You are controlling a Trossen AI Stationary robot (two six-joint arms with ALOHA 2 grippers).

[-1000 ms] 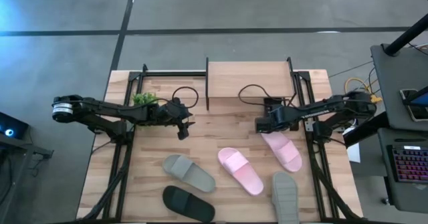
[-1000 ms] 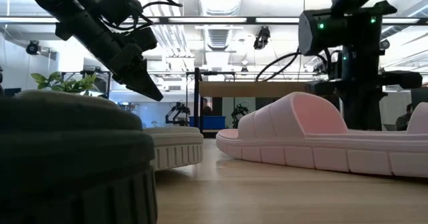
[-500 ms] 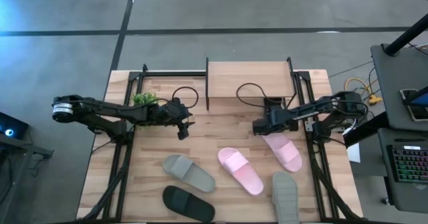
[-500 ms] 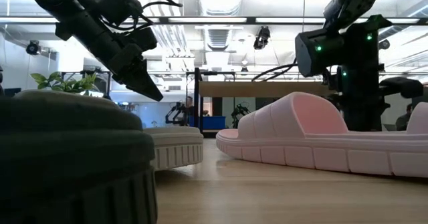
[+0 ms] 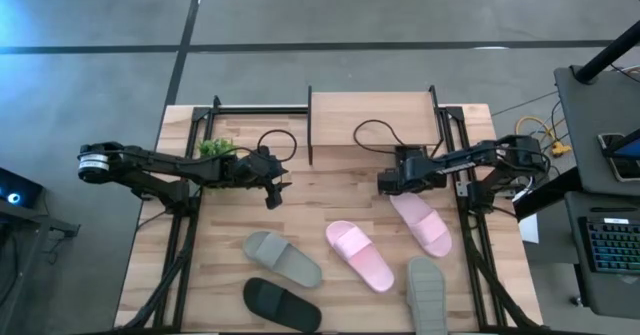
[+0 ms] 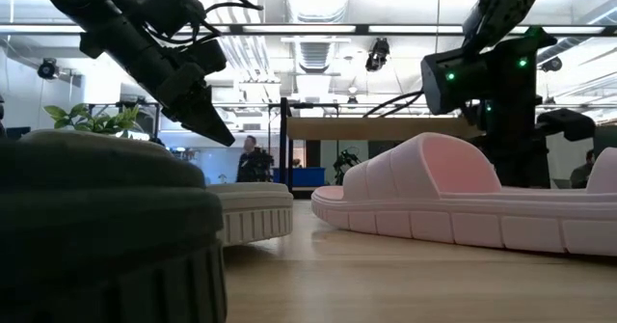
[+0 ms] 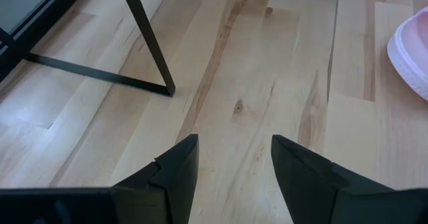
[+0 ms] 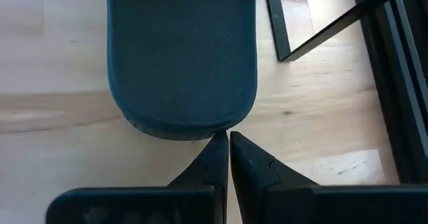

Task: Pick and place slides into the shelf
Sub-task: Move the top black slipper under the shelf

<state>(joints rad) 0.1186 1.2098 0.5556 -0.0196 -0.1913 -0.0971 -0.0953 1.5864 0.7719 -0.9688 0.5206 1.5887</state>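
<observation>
The shelf (image 5: 372,120) stands at the table's far middle. One black slide (image 8: 182,57) lies on the table beneath it and shows only in the right wrist view. My right gripper (image 5: 385,183) (image 8: 229,140) is shut, at that slide's rounded end. Two pink slides (image 5: 359,255) (image 5: 421,223), two grey ones (image 5: 282,258) (image 5: 425,293) and another black one (image 5: 282,305) lie on the near half of the table, all but one grey one sole down. My left gripper (image 5: 272,190) (image 7: 234,157) hangs open above bare table, left of the shelf. My right gripper meets the rounded end edge (image 8: 200,132) of the black slide under the shelf with its shut fingertips (image 8: 217,147). The fingers come steeply down at the slide's end from the near side. The slide lies flat on the table.
A small green plant (image 5: 215,147) stands at the far left by the left arm. A black shelf leg (image 8: 277,23) stands right beside the black slide, and another leg (image 7: 144,37) is ahead of my left gripper. Bare wood lies between the two grippers.
My right gripper has crept a little toward the table's far edge, closer in under the shelf, staying shut.
</observation>
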